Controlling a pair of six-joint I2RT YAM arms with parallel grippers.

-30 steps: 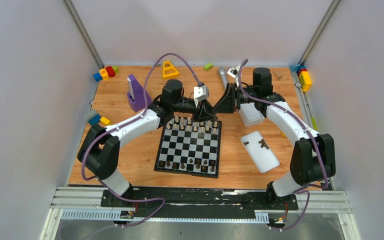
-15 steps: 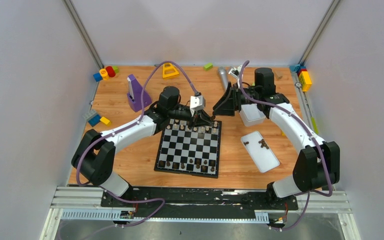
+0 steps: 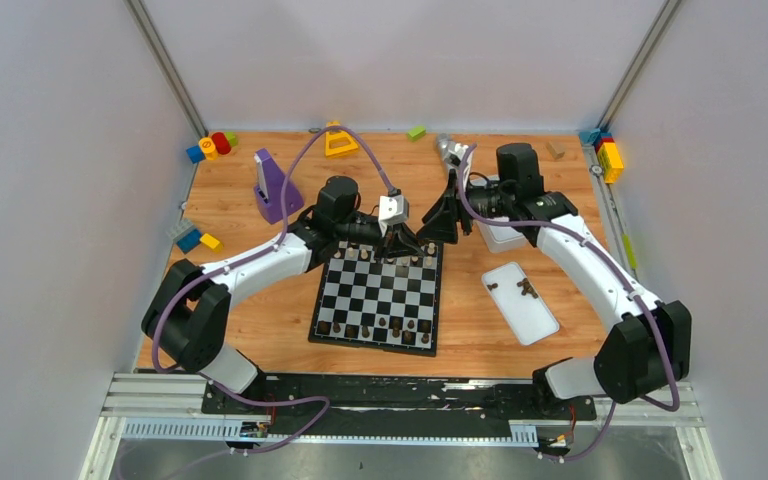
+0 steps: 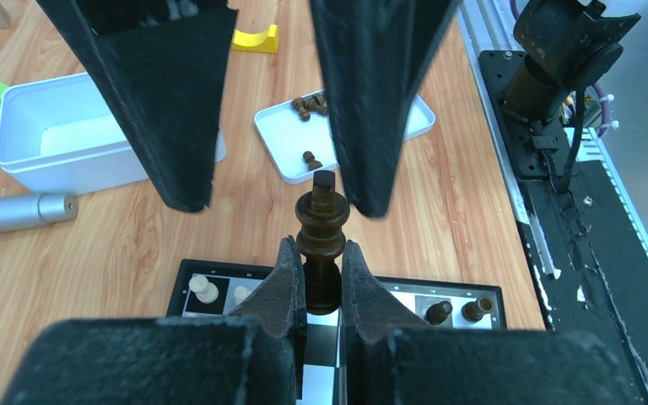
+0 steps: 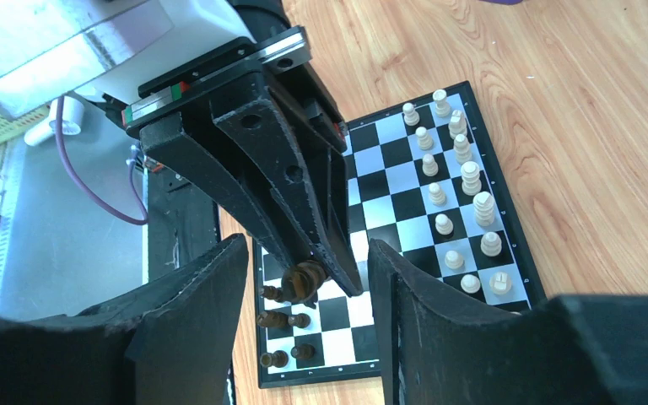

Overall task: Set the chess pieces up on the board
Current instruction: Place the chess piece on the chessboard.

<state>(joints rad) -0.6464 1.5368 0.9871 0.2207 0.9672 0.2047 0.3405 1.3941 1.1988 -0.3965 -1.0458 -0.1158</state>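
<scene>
My left gripper [image 4: 321, 253] is shut on a dark brown chess piece [image 4: 321, 221], held upright over the far edge of the board [image 3: 375, 295]. My right gripper [image 5: 305, 245] stands open around that piece and the left fingers without touching the piece. From above, the left gripper [image 3: 403, 243] and the right gripper [image 3: 440, 222] meet at the board's far right corner. Cream chess pieces [image 3: 400, 258] fill the far rows. Several dark ones [image 3: 390, 327] stand on the near rows.
A flat white tray [image 3: 535, 318] right of the board holds a few dark pieces [image 3: 527, 289]. A white tub [image 3: 505, 238] sits behind it. A grey cylinder [image 4: 17, 215], a purple block [image 3: 272, 190], a yellow block [image 3: 339, 140] and colourful bricks [image 3: 608, 155] lie around the far edges.
The left gripper came down to the board's far edge and closed on the dark piece. The right gripper's jaws widened and it turned a little, almost in place.
</scene>
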